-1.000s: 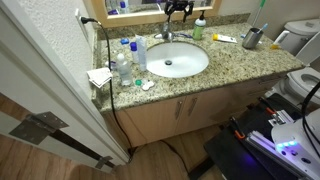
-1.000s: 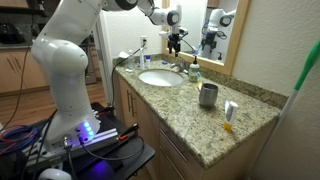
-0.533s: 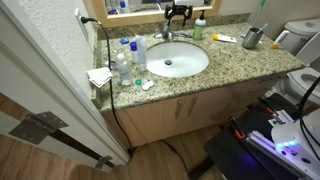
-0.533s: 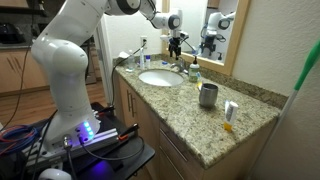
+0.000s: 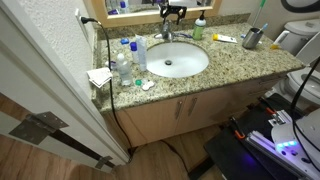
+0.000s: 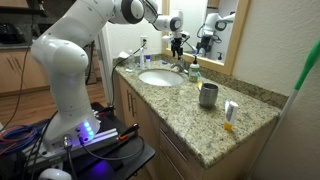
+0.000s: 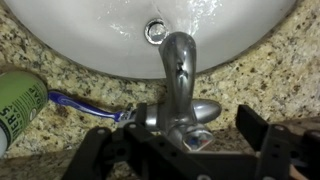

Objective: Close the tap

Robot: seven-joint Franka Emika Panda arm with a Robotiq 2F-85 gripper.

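The tap (image 7: pixel 180 85) stood on the granite desk (image 5: pixel 235 62) at the back rim of the white basin (image 5: pixel 192 62). Its long axis ran from the mirror side out over the bowl. In the wrist view the short spout pointed up the picture toward the drain (image 7: pixel 155 30), and the lever handle (image 7: pixel 203 110) lay low at its base, slanting to the right. The basin showed its drain at the bottom; whether water ran could not be told. A metal cup (image 6: pixel 208 95) stood further along the desk, its contents hidden. Bottles stood beside the basin, and a green soap bottle (image 5: pixel 200 28) stood near the tap. A blue toothbrush (image 7: pixel 85 102) lay just beside the tap's base. The white arm (image 6: pixel 70 60) arched up from its base and reached over the desk, wrist pointing down above the tap. The jaws were spread wide, one black finger (image 7: pixel 100 150) on each side of the tap, not clamped on it
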